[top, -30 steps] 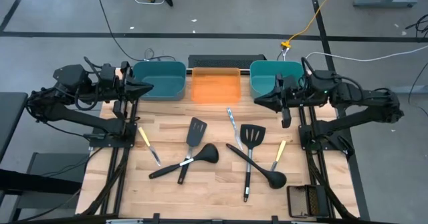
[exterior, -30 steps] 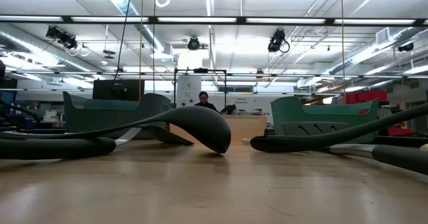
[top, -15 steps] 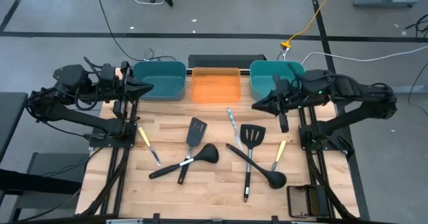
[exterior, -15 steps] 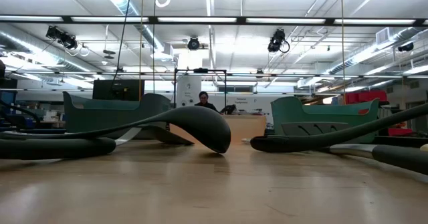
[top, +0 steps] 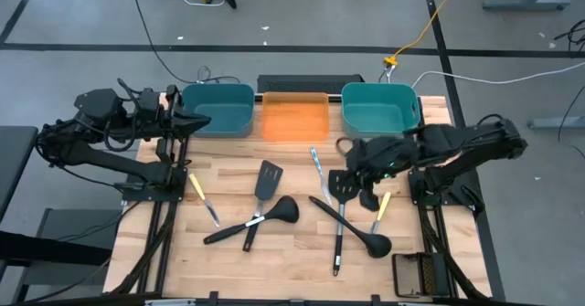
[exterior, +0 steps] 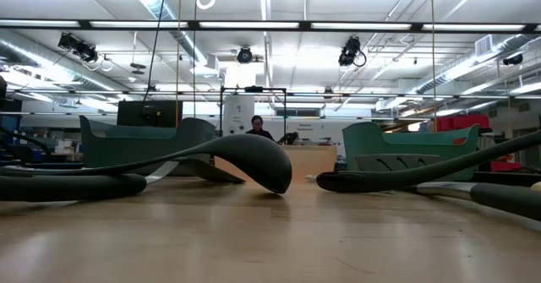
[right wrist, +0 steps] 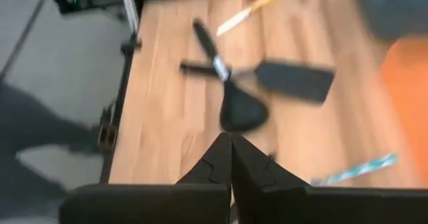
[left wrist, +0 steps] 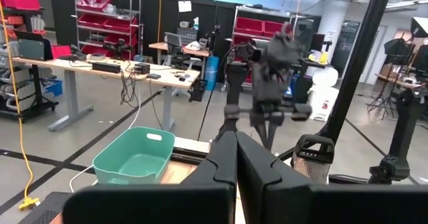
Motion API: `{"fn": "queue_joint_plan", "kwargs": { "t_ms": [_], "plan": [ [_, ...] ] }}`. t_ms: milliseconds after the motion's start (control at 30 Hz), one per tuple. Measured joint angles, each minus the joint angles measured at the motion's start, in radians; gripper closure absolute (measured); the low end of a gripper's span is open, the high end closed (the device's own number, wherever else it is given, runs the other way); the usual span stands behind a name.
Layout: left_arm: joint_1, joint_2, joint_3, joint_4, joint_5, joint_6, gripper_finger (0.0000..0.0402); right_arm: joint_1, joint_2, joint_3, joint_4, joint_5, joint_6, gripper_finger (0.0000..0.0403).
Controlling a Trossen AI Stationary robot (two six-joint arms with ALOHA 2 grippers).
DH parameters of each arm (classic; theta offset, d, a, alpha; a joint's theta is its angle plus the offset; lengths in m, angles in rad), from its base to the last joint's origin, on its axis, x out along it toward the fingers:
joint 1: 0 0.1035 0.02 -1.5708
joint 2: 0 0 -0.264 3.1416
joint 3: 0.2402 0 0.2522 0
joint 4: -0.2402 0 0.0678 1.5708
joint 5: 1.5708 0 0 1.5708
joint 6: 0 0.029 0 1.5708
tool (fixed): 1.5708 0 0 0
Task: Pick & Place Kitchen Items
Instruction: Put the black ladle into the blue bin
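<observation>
Nothing has been put away yet: both teal bins [top: 218,108] [top: 379,105] and the orange bin [top: 295,118] look bare inside, while the seven utensils — two slotted spatulas [top: 267,180] [top: 345,186], two ladles [top: 283,210] [top: 375,245] and three knives [top: 203,197] [top: 317,169] [top: 381,206] — lie on the table [top: 292,260]. The right gripper [top: 345,163] hovers near the right spatula, fingers together and empty; the left gripper [top: 196,119], likewise pinched closed, waits beside the left teal bin. The right wrist view is blurred — height above the spatula can't be judged.

Right pincer [top: 340,163] shut, coming down high over table; left pincer [top: 203,119] shut, raised.
</observation>
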Motion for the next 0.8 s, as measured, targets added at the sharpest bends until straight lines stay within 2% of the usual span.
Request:
{"fn": "queue_joint_plan", "kwargs": {
  "t_ms": [167,500,800],
  "plan": [
    [0.000,0.000,0.000,0.000,0.015,0.008,0.0399,0.026,0.078,0.000,-0.085,-0.027,0.034,0.0388],
    [0.000,0.000,0.000,-0.002,0.018,0.007,0.0399,0.033,0.207,0.000,-0.098,-0.212,0.095,0.0385],
    [0.000,0.000,0.000,-0.023,0.039,0.007,0.0399,0.033,0.246,0.000,-0.103,-0.218,0.180,0.0384]
  ]
}}
